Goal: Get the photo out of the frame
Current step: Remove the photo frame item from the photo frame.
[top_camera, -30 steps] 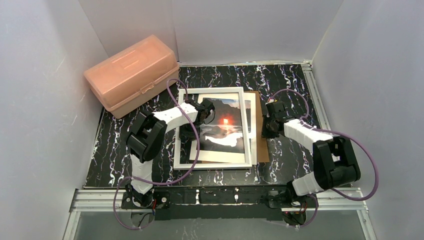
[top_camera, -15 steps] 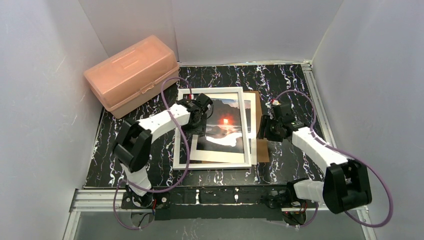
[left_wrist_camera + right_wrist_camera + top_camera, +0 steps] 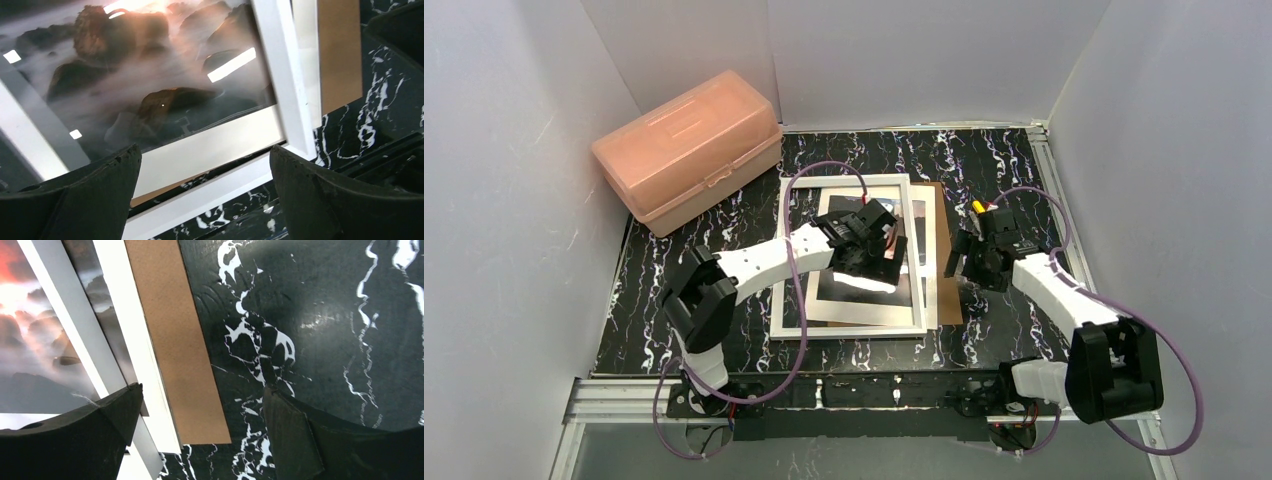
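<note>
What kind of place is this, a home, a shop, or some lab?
Probably a lab robot test cell: plain white panels wall in a black marbled tabletop, and the cabled left arm and right arm are mounted on an aluminium rail at its near edge.

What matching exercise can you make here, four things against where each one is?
Things:
1. pink box
2. left tool
3. right tool
4. brown board

Places:
A. open above the photo
B. along the frame's right side
C. far-left table corner
D. open over the board's outer edge

Pairs: 1-C; 2-A; 3-D; 4-B
</note>
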You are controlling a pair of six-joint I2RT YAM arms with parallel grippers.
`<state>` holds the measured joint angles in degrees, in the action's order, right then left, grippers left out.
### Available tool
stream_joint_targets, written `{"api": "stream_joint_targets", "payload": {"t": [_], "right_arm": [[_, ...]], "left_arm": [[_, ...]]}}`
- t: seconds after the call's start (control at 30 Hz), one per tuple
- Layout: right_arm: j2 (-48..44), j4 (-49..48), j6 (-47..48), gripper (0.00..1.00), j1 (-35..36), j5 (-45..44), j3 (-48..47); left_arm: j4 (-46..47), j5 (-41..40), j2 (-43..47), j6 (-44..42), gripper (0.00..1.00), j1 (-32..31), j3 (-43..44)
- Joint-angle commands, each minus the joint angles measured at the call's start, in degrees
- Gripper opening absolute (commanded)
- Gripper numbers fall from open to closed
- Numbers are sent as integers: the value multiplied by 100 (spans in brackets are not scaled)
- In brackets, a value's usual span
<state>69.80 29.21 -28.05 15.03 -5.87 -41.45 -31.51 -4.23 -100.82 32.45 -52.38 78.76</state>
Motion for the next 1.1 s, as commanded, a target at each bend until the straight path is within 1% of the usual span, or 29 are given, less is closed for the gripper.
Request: {"api": "stream_joint_targets", "payload": {"t": [0.0, 0.1, 0.17, 0.23, 0.4, 0.57, 0.73, 0.9, 1.07], "right_arm": [[382, -547, 157, 93, -546, 1244, -32], [721, -749, 226, 87, -778, 1850, 4], [928, -762, 278, 83, -783, 2013, -2], [1024, -833, 297, 78, -790, 2184, 83], [948, -1030, 245, 65, -786, 2640, 405], [678, -1014, 165, 60, -783, 2829, 801], [323, -1127, -56, 59, -697, 3106, 1265], [60, -970, -42, 59, -666, 3059, 1340], [50, -877, 4, 67, -660, 2849, 1183]], "left_arm": [[210, 147, -151, 275, 98, 16, 331], [281, 347, -458, 339, 98, 5, 576], [208, 370, -699, 347, 98, -39, 847], [37, 305, -975, 345, 98, -83, 1196], [-439, 152, -1634, 395, 98, -106, 1959], [-871, -41, -2110, 353, 98, -106, 2596], [-1114, -174, -2420, 184, 98, -110, 2989], [-1120, -169, -2535, -60, 98, -161, 3130], [-1347, -236, -2845, -209, 98, -244, 3574]]}}
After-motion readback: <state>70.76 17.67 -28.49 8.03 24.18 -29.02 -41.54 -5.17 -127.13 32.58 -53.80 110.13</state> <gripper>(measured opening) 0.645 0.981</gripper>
